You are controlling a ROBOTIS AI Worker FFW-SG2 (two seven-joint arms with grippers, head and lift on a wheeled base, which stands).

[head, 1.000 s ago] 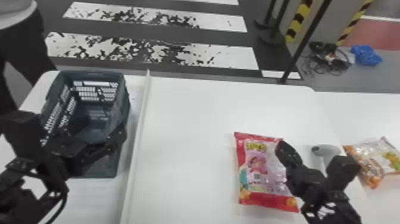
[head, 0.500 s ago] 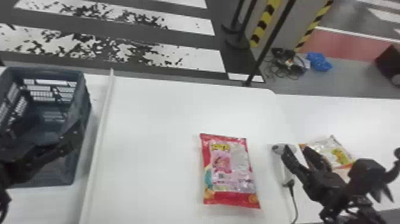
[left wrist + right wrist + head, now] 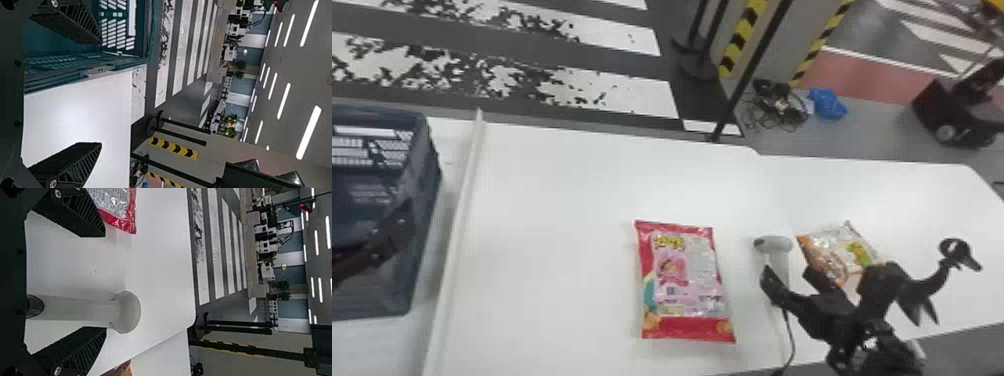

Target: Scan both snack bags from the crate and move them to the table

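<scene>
In the head view, the red and pink snack bag [image 3: 682,285] lies flat on the table. Right of it, the white scanner [image 3: 776,245] lies with its cable toward the front edge; the orange and white snack bag [image 3: 832,250] is farther right, partly behind the arm. My right gripper [image 3: 788,280] is open at the scanner's handle. In the right wrist view my right gripper [image 3: 105,282] has the scanner's handle [image 3: 82,309] between its spread fingers. My left gripper [image 3: 392,232] is over the blue-grey crate [image 3: 427,150]; in the left wrist view my left gripper [image 3: 101,93] stands open beside its wall.
A raised white strip [image 3: 463,210] runs along the table [image 3: 572,200] between crate and red bag. A second white tabletop [image 3: 922,200] adjoins on the right. Black posts and a striped pillar stand on the floor beyond.
The head view has swung right, so the table's things sit farther left in it. My right gripper has moved right, from beside the red bag to the scanner.
</scene>
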